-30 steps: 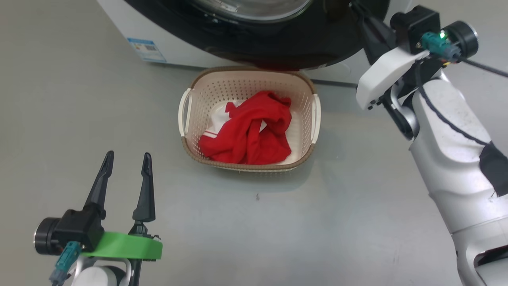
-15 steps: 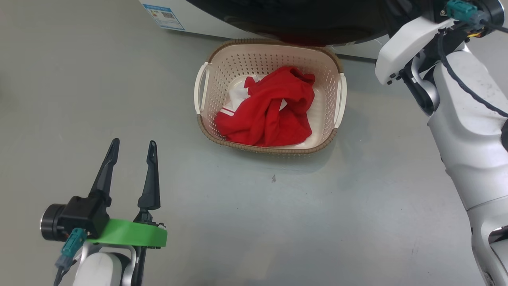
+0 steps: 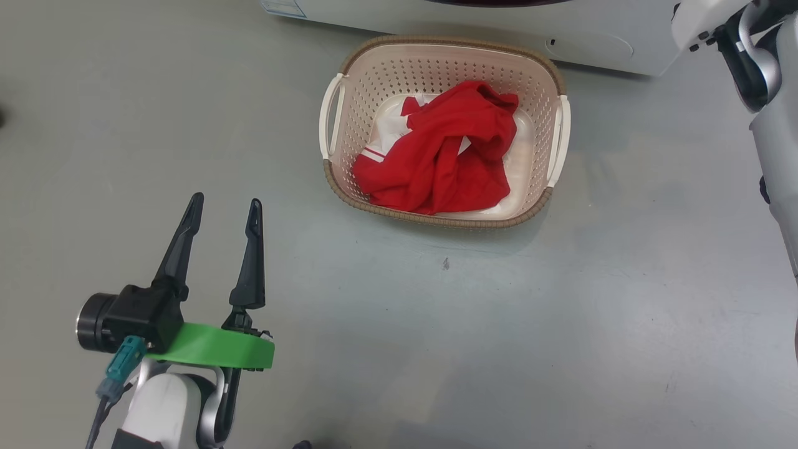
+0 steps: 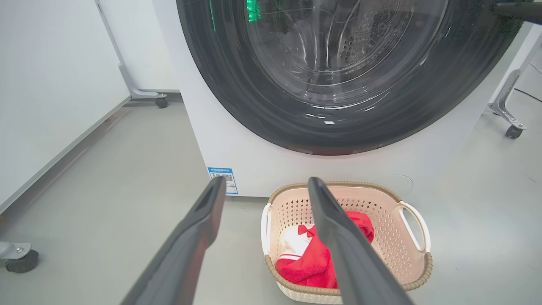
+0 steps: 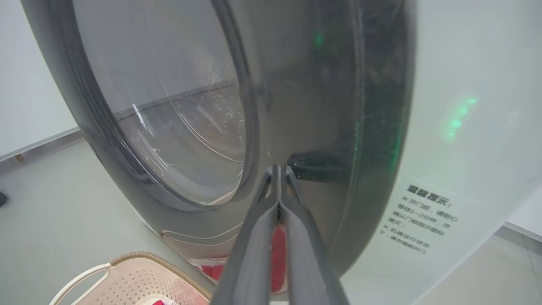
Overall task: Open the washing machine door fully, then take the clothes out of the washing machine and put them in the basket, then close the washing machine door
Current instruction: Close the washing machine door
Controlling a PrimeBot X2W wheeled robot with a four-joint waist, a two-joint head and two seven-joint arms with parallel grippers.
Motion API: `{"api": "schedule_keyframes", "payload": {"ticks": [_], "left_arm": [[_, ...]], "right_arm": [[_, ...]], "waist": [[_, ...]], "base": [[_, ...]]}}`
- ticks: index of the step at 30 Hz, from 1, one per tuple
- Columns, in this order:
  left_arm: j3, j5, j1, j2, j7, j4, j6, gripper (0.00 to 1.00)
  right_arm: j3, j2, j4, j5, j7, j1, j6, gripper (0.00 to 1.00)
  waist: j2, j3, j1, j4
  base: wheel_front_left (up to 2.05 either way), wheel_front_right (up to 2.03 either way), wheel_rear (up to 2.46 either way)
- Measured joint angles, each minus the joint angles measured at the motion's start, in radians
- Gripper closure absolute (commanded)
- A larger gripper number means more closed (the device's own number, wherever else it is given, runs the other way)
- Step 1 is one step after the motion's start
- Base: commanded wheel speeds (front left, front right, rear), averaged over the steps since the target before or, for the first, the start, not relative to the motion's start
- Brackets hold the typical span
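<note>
With the red garment (image 3: 436,162) in the basket (image 3: 436,219), the pressed-together right end effector (image 5: 278,169) touched the washing machine door (image 5: 322,106), which probably needed a latching push; the left end effector (image 3: 225,201) hung spread.

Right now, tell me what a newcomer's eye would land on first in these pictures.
The bright red clothes heaped in the cream basket on the grey floor, upper middle of the head view. Then the glossy black washing machine door looming above the basket in the left wrist view, and the shut right claw with its tips at that door's rim.
</note>
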Motion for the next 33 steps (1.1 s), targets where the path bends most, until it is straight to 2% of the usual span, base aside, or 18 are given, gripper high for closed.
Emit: {"api": "schedule_keyframes", "payload": {"ticks": [12,21,33], "left_arm": [[-0.003,-0.001,-0.027,-0.004,0.000,0.030,0.000,0.00],[-0.001,-0.001,-0.042,-0.005,-0.002,0.051,0.000,0.00],[0.028,0.007,-0.047,-0.004,-0.002,0.059,0.000,0.00]], "right_arm": [[-0.018,0.003,0.060,0.009,-0.072,-0.024,-0.010,1.00],[-0.006,0.040,0.089,0.034,-0.117,-0.014,-0.010,1.00],[0.002,0.105,0.065,0.055,-0.135,0.159,-0.010,1.00]], "waist": [[0.0000,0.012,-0.0001,0.009],[0.0000,-0.012,0.0000,-0.006],[0.0000,-0.086,-0.0001,-0.045]], "base": [[0.00,0.00,0.00],[0.00,0.00,0.00],[0.00,0.00,0.00]]}}
